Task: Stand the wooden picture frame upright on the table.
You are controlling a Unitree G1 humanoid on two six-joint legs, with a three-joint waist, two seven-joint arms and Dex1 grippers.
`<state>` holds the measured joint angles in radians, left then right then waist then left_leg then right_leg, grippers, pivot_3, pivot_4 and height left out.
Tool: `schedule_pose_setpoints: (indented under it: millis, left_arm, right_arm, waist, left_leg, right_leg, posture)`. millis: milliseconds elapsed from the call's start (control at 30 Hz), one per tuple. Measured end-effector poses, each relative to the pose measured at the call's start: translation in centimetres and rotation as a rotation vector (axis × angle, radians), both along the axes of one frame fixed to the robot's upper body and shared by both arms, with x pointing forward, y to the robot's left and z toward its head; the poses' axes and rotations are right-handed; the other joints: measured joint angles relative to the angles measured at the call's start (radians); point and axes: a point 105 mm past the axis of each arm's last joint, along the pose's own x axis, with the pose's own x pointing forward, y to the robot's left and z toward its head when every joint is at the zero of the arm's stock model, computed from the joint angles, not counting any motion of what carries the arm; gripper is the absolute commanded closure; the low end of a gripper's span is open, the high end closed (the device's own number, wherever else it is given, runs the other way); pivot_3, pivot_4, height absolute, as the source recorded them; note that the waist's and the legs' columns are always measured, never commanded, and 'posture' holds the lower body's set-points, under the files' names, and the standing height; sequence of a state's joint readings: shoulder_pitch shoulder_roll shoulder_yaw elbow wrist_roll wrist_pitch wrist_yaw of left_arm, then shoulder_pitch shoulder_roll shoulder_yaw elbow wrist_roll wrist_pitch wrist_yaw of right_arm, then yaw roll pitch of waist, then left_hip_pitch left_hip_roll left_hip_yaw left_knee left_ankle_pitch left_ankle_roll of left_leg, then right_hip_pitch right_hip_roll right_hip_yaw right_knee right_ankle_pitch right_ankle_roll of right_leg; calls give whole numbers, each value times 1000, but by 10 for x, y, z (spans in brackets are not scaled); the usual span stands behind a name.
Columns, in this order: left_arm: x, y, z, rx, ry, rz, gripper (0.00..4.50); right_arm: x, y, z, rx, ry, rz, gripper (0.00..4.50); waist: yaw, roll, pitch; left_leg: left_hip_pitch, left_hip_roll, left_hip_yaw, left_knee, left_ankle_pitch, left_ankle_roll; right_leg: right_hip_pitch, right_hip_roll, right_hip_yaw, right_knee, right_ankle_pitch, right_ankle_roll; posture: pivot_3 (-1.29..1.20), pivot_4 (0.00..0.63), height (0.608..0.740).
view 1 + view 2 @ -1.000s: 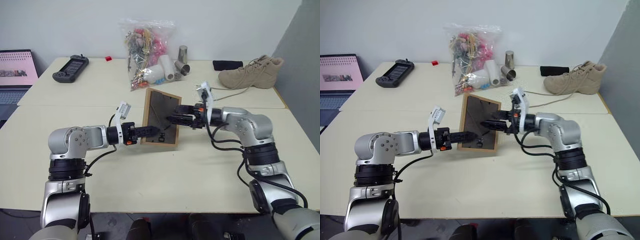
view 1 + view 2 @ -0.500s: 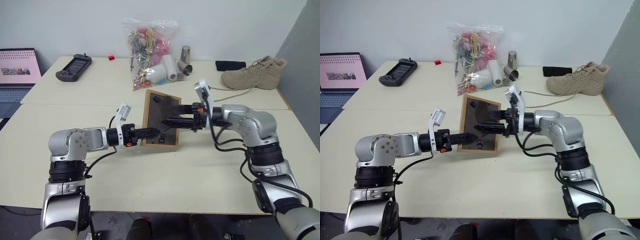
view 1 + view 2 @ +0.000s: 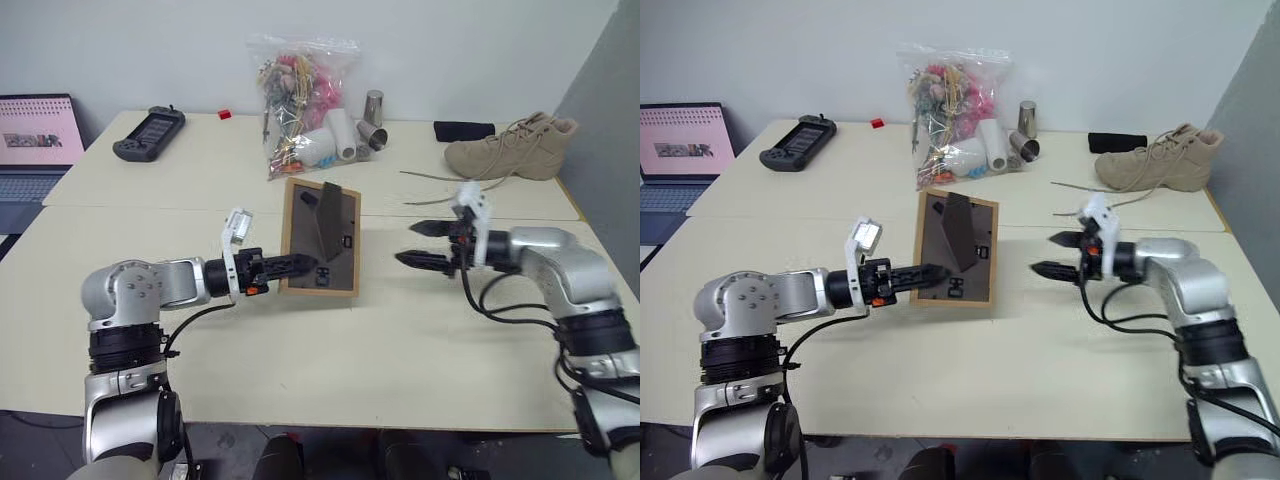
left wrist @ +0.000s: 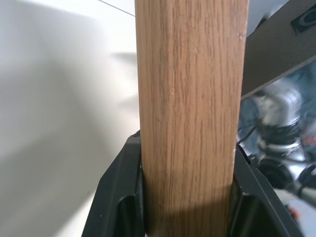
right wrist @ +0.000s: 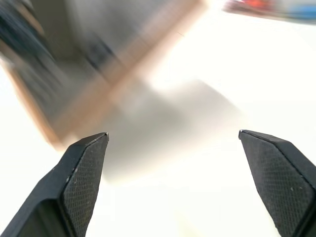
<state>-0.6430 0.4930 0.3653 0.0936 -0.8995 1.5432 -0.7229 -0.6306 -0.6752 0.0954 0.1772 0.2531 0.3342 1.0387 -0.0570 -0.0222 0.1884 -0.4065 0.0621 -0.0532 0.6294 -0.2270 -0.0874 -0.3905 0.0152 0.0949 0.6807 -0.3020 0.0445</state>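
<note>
A: where's the picture frame (image 3: 321, 238) at?

B: held tilted over the tabletop (image 3: 330, 350), dark back facing the camera with the stand flap sticking out. The left hand (image 3: 300, 264) is clamped on its lower left edge, wood squeezed between both fingers.

A: and the right hand (image 3: 418, 244)?

B: off to the frame's right, apart from it, fingers spread wide with nothing in them.

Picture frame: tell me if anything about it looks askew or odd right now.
The wooden picture frame is held tilted over the table, its dark back facing the camera and its easel stand swung out. It isn't free-standing: the left gripper clamps its left edge. The right gripper hangs open beside it.
</note>
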Motion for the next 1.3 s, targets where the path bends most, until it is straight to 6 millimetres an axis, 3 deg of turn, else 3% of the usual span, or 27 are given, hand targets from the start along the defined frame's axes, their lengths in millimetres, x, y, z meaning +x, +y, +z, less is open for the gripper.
schedule_pose_setpoints:
  millis: [100,200,333,500,633,733,867,967,1067,1133,1167,1200,1300]
  left_arm:
    - [-6,-4,-3,-32,58,-38,3203]
    - [-11,-9,-4,-88,108,-85,3203]
    - [-11,-13,-3,-186,179,-110,3203]
    - [-20,-20,-2,-231,220,-142,3203]
    - [-30,-26,-9,-220,237,-142,3203]
    - [-35,-31,-10,-197,228,-122,3203]
    - [-36,-30,-4,-159,189,-90,3203]
    - [-35,-30,-3,-148,176,-74,3203]
    - [-36,-32,-2,-154,170,-75,3203]
    - [-36,-32,-1,-166,170,-80,2504]
    - [-35,-31,-1,-167,170,-73,2490]
    - [-34,-29,-2,-168,173,-59,2164]
    - [-35,-25,1,-166,169,-62,1508]
  right_arm:
    - [3,-1,-12,-193,-293,52,9]
    - [5,13,-20,-344,-606,131,9]
    - [4,45,-2,-403,-995,249,9]
    - [-6,80,17,-311,-1290,322,9]
    - [-11,93,14,-279,-1368,359,9]
    - [-12,104,9,-246,-1383,391,852]
    - [-11,106,6,-240,-1386,408,1746]
    - [-13,105,4,-217,-1382,406,2289]
    - [-15,103,6,-192,-1395,403,2547]
    - [-16,101,8,-177,-1404,399,2723]
    - [-17,101,10,-170,-1416,397,2725]
    - [-18,100,12,-168,-1427,395,2774]
    - [-13,92,9,-233,-1428,389,3416]
  waist:
    - [-9,0,0]
    - [-18,0,0]
    - [-24,0,0]
    - [-23,-1,0]
    - [-22,-1,0]
    - [-22,-1,0]
    - [-22,-1,0]
    - [-22,-1,0]
    - [-21,-1,0]
    - [-22,-1,0]
    - [-22,-1,0]
    - [-22,-1,0]
    - [-22,-1,0]
  left_leg:
    - [1,0,0,0,0,0]
    - [2,0,0,0,0,-1]
    - [5,0,1,1,1,-2]
    - [6,-1,0,1,4,-6]
    - [6,-2,0,1,4,-6]
    - [7,-2,0,1,4,-6]
    - [7,-2,0,1,4,-6]
    - [7,-3,0,1,4,-6]
    - [7,-3,0,1,4,-6]
    - [7,-3,0,1,4,-6]
    - [7,-3,0,1,4,-5]
    - [7,-3,0,1,3,-5]
    - [7,-3,-1,1,3,-3]
  right_leg:
    - [0,0,1,1,0,0]
    - [0,0,1,3,1,-1]
    - [0,-1,2,8,1,-1]
    - [1,-1,3,10,1,-1]
    - [1,-2,3,10,1,-1]
    - [1,-2,3,12,1,-1]
    - [1,-2,3,12,1,-1]
    - [1,-2,4,12,1,-1]
    - [1,-2,3,12,1,-1]
    - [1,-2,3,12,1,-1]
    - [1,-2,4,12,1,-1]
    - [1,-2,4,13,1,-1]
    - [1,-2,3,12,1,-1]
  posture:
    - [0,150,740]
    - [0,150,740]
    - [0,150,740]
    - [0,150,740]
    - [0,150,740]
    - [0,150,740]
    - [0,150,740]
    - [0,150,740]
    - [0,150,740]
    - [0,150,740]
    - [0,150,740]
    - [0,150,740]
    - [0,150,740]
